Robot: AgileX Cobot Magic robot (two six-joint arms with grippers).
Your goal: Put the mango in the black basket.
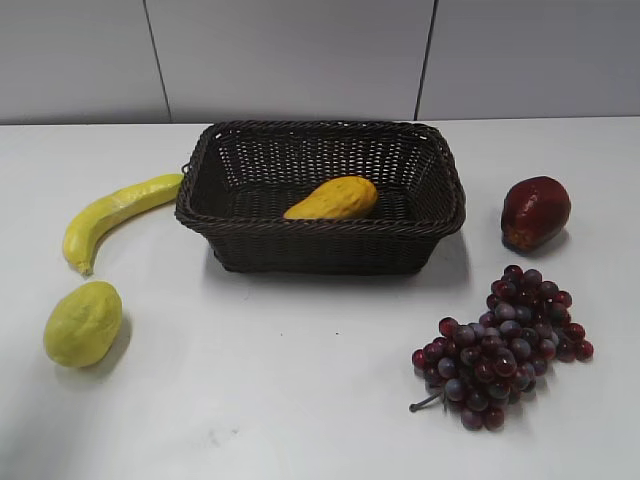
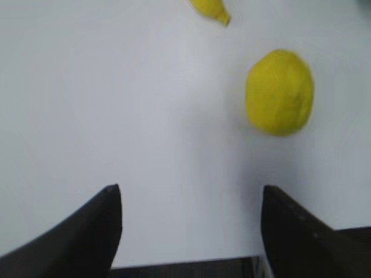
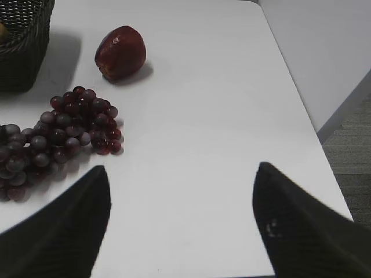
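The orange-yellow mango (image 1: 332,199) lies inside the black basket (image 1: 320,235) at the middle back of the table, against its front wall. A corner of the basket (image 3: 20,46) shows at the top left of the right wrist view. Neither gripper shows in the exterior view. My left gripper (image 2: 190,194) is open and empty over bare table, near the lemon. My right gripper (image 3: 181,174) is open and empty over bare table, to the right of the grapes.
A yellow banana (image 1: 115,212) and a pale yellow-green lemon (image 1: 82,322) lie left of the basket; the lemon (image 2: 279,91) and the banana tip (image 2: 211,10) show in the left wrist view. A dark red fruit (image 1: 535,212) (image 3: 120,52) and purple grapes (image 1: 505,345) (image 3: 58,133) lie to the right. The table's right edge (image 3: 301,116) is close.
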